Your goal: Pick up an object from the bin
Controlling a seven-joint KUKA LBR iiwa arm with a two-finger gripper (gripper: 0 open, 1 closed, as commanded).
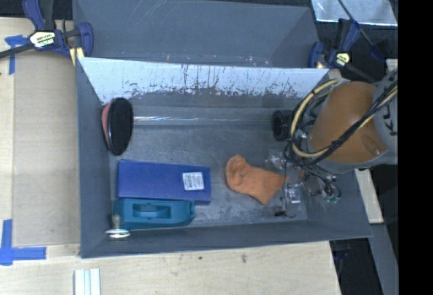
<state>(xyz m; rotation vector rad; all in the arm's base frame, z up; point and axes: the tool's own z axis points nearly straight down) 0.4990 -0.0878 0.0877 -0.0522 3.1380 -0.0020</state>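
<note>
Possible to make out the gripper (291, 197) at the near right of the grey metal bin (189, 36), half buried under cables (302, 118); cannot tell its opening. Sits just beside, maybe touching, the crumpled orange soft-looking lump (247, 178).

Dim, even light; pale glare whitens one wall of the bin (203, 77).

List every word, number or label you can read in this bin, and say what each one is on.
No text here can be read.
White label on the flat blue box, front left of the bin: it carries print, but too small to read.
</note>
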